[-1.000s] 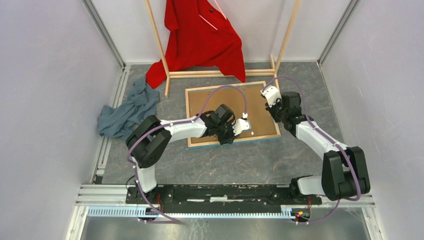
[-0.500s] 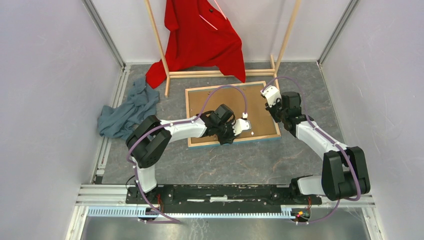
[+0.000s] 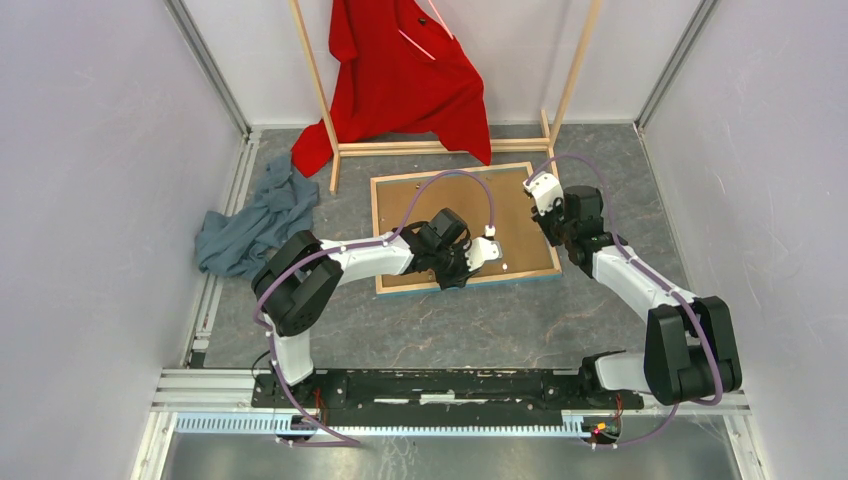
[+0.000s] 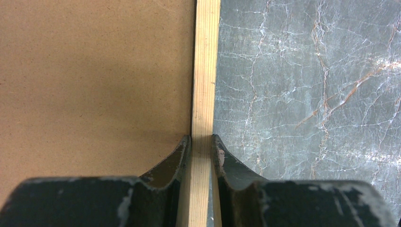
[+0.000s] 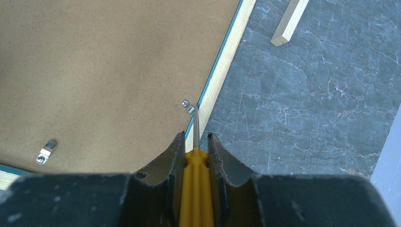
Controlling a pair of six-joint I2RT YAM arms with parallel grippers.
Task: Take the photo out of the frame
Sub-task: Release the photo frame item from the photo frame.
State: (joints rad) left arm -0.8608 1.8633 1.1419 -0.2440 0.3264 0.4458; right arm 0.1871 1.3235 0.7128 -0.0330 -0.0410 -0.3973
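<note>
The frame (image 3: 375, 232) lies face down on the grey stone floor, pale wood edges up, with a plain brown backing board (image 3: 440, 205) filling it. The photo is hidden under that board. My left gripper (image 3: 452, 278) is shut on the frame's near wooden edge (image 4: 205, 71); one jaw sits on the board side, the other on the floor side (image 4: 202, 139). My right gripper (image 5: 195, 137) is shut on a yellow-handled screwdriver (image 5: 196, 189). The screwdriver's metal shaft reaches a bent metal clip (image 5: 188, 105) at the frame's right edge (image 5: 227, 56).
A second metal clip (image 5: 46, 152) lies on the board near the frame's edge. The wooden clothes rack (image 3: 440, 147) with a red garment (image 3: 400, 80) stands just behind the frame, and its foot (image 5: 288, 23) is close. A blue-grey cloth (image 3: 250, 225) lies at the left. Walls close in on both sides.
The right wrist has shifted very slightly near the frame's right edge. The left arm and the frame have not moved.
</note>
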